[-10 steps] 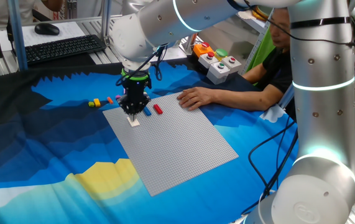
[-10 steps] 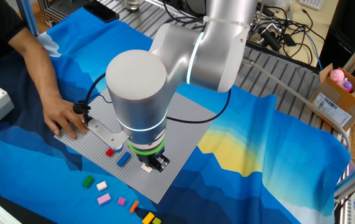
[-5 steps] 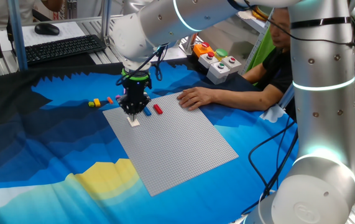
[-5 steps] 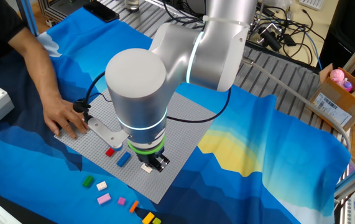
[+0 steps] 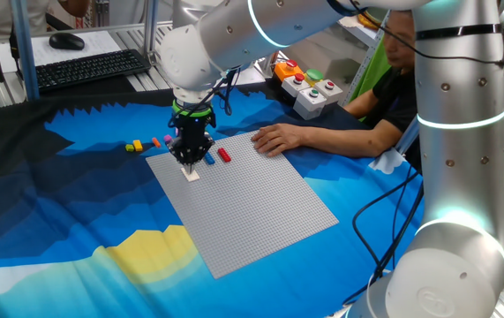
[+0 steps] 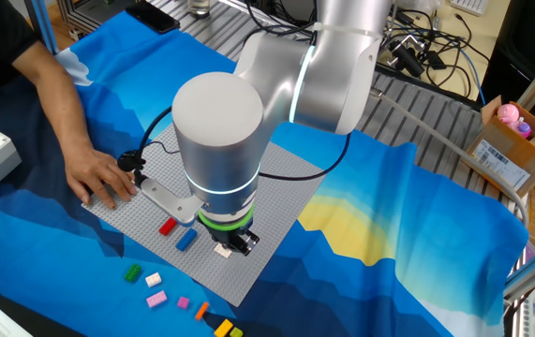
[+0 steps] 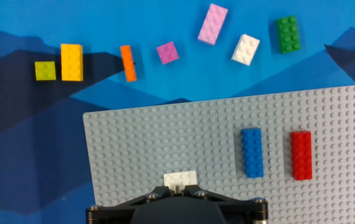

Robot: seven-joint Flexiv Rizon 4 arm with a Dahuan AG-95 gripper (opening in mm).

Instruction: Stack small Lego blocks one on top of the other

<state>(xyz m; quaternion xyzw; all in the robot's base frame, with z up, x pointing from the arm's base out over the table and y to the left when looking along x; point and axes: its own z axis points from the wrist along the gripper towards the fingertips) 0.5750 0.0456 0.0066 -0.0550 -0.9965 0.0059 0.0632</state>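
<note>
My gripper [image 7: 178,191] is shut, its tips right over a small white brick [image 7: 180,180] that sits on the grey baseplate [image 7: 146,143] near its edge. Whether the tips press on it I cannot tell. In the fixed views the gripper [image 5: 187,162] [image 6: 234,245] stands upright above that brick [image 5: 190,173] [image 6: 222,250]. A blue brick [image 7: 252,152] and a red brick [image 7: 301,155] lie side by side on the plate. Beyond the plate, on the blue cloth, lie loose bricks: yellow [image 7: 71,61], lime [image 7: 45,71], orange [image 7: 127,63], magenta [image 7: 168,52], pink [image 7: 212,24], white [image 7: 245,49], green [image 7: 287,34].
A person's hand [image 5: 278,139] rests on the baseplate's far edge, close to the red brick [image 5: 224,155]. A grey button box [image 5: 309,88] stands behind it, and a keyboard [image 5: 88,66] lies at the back left. Cables hang beside the arm's base.
The arm's upper part has shifted slightly sideways. The gripper stays shut at the white brick, and no brick has moved.
</note>
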